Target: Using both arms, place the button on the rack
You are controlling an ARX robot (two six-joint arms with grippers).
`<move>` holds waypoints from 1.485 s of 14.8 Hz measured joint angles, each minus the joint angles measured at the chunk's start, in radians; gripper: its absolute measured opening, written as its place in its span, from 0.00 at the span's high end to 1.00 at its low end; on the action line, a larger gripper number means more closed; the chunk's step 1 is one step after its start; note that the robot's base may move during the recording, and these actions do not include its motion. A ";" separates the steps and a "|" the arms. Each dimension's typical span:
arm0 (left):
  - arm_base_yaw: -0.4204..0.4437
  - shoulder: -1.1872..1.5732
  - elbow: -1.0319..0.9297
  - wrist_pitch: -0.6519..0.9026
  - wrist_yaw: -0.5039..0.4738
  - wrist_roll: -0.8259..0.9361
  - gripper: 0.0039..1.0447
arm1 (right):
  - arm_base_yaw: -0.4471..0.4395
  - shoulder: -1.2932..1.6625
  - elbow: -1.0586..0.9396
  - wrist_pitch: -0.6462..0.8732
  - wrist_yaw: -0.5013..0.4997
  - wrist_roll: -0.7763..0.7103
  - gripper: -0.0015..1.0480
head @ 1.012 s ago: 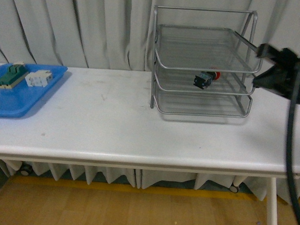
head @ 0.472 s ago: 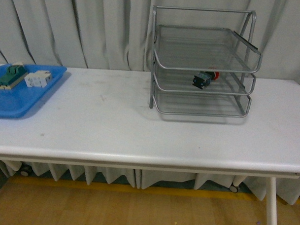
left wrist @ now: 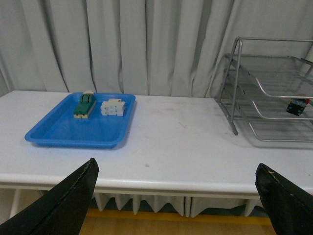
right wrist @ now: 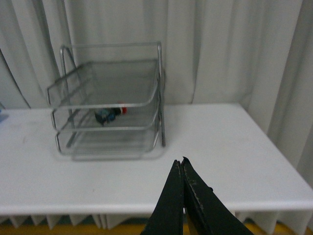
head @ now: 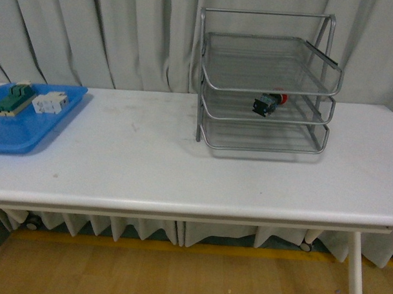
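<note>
Scanning from the left, the blue tray is seen with the green-and-cream switch and the white blocky component resting in it; were one of these mistaken for the task's item, a wrong part could be carried over. Further right, the button is found lying on its side on the middle tier of the rack, well apart from both arms, so placement is judged done. A risk is judged to remain: the rounded cap could let it roll on the mesh if the rack were bumped by an arm.

No arm is shown in the front view. The left gripper is seen with fingers wide apart and empty; the right gripper is seen with fingers pressed together, nothing between them. The button's contact with the mesh is too small to be made out, and the rack's far edge is cut off in the left wrist view.
</note>
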 joint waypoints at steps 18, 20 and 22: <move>0.000 0.000 0.000 0.000 0.000 0.000 0.06 | 0.212 -0.630 -0.025 -0.633 0.217 -0.001 0.98; 0.000 0.000 0.000 0.000 0.000 0.000 0.06 | 0.212 -0.763 -0.022 -0.744 0.218 -0.001 0.98; 0.000 0.000 0.000 0.000 0.000 0.000 0.06 | 0.212 -0.764 -0.026 -0.757 0.218 -0.001 0.98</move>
